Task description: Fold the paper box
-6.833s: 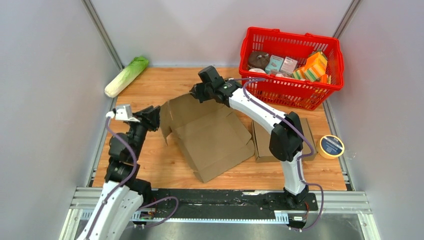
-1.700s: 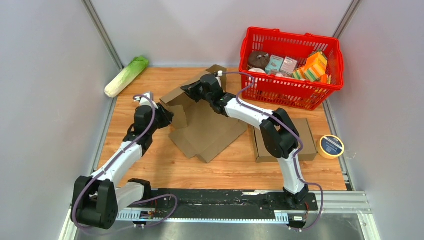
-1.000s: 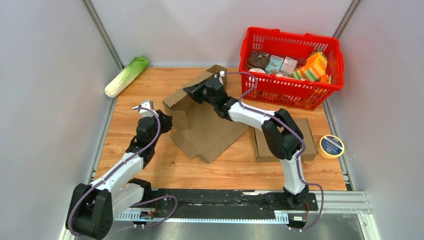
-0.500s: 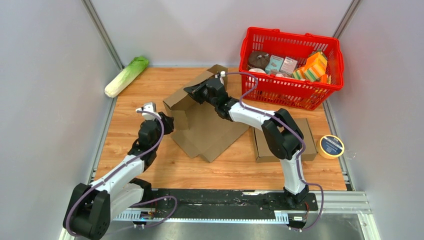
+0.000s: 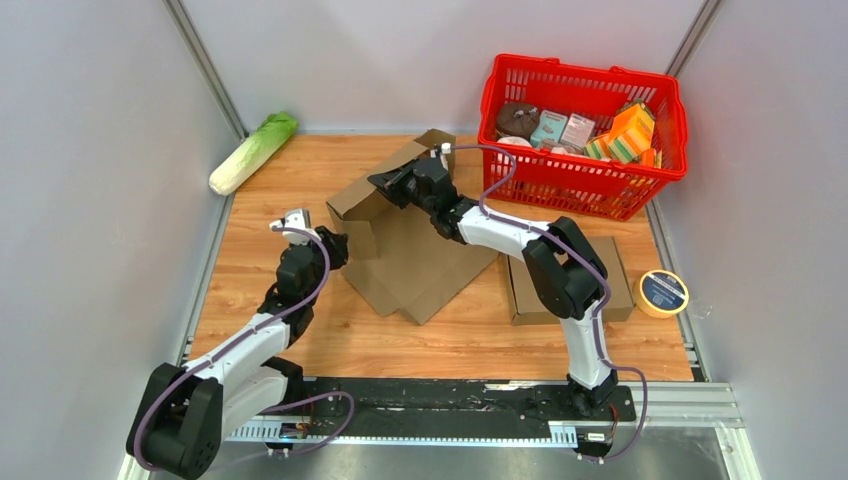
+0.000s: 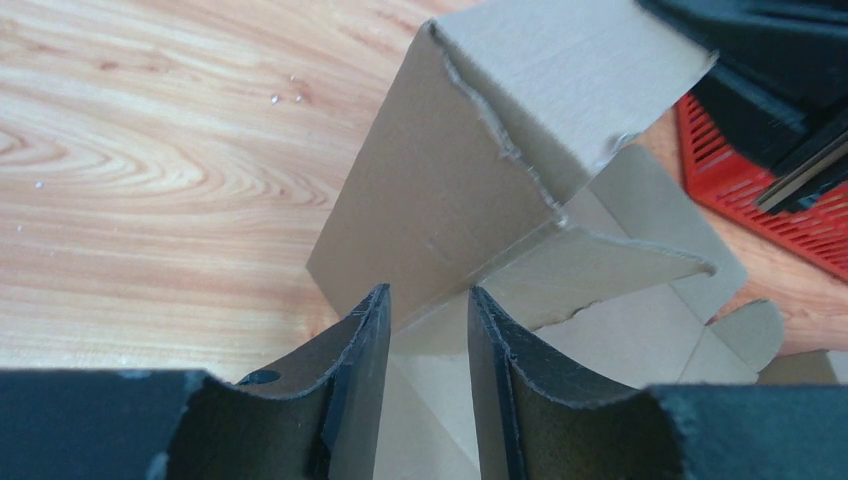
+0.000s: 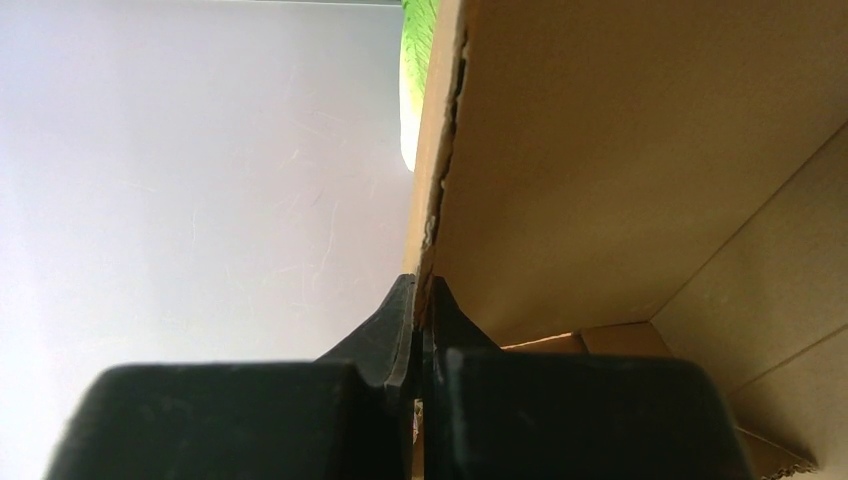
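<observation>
A half-folded paper box (image 5: 415, 262) lies mid-frame on the wooden table (image 5: 300, 170), with one wall raised at its upper left. The right gripper (image 5: 383, 184) meets that wall, and the left gripper (image 5: 338, 245) sits at the box's left edge. A red basket (image 5: 585, 192) fills the upper right, a cabbage (image 5: 252, 152) lies upper left, and a tape roll (image 5: 663, 293) sits at right.

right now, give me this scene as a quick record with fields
task item: paper box, partly folded, one wall raised
right arm: right gripper shut on the raised wall's edge
left arm: left gripper open, at a side flap's lower corner; contact unclear
spare: closed cardboard box beneath the right arm
container: red basket, far right, holding packaged goods
others: cabbage far left; tape roll at the right edge
</observation>
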Controlling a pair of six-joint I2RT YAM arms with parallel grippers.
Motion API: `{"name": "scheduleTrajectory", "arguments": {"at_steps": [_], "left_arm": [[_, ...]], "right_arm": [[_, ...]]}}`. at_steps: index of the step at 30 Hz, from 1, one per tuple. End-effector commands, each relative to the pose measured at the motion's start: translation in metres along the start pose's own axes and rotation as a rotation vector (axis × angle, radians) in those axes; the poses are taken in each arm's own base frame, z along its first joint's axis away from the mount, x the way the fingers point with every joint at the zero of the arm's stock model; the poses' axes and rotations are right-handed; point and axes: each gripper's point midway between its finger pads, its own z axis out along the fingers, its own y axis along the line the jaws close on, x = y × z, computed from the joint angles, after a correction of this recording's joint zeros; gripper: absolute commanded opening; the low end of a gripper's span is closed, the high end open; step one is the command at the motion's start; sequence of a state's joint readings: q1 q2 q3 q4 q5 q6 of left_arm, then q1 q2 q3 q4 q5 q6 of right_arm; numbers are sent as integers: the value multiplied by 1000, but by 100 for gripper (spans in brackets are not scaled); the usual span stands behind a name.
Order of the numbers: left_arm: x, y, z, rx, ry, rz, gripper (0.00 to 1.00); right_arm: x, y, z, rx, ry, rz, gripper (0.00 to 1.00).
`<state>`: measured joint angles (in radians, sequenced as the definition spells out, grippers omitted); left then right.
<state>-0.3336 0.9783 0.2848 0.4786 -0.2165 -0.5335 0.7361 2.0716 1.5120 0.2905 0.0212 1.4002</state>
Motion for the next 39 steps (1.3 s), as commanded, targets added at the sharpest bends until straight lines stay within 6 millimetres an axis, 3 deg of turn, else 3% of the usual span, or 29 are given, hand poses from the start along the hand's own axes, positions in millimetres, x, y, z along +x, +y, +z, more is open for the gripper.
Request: {"name": "scheduleTrajectory", "arguments": {"at_steps": [1,10,20,25,32,37,39], "left_arm": [[-21,-17,0,79,-98,12,43],[-20,-15,1,90,-116,72,44],[-33,-31,26,96,-164,211,48],[-32,-23,31,38,-189,233,51],[-34,-43,5,195,-239,204,49],[-33,-49,5,230,-234,232,51],[-32,-49,5,231,-229,246,57]], "right_arm": [[4,-53,-1,137,16,-96,0],[17,-78,-1,154,78,-119,0],[23,-77,-3,164,121,-121,0],[27,-74,-6,162,142,-88,0],[20,-57,-8,128,148,-48,0],[21,-49,-7,105,163,-8,0],[22,-49,-8,107,166,2,0]]}}
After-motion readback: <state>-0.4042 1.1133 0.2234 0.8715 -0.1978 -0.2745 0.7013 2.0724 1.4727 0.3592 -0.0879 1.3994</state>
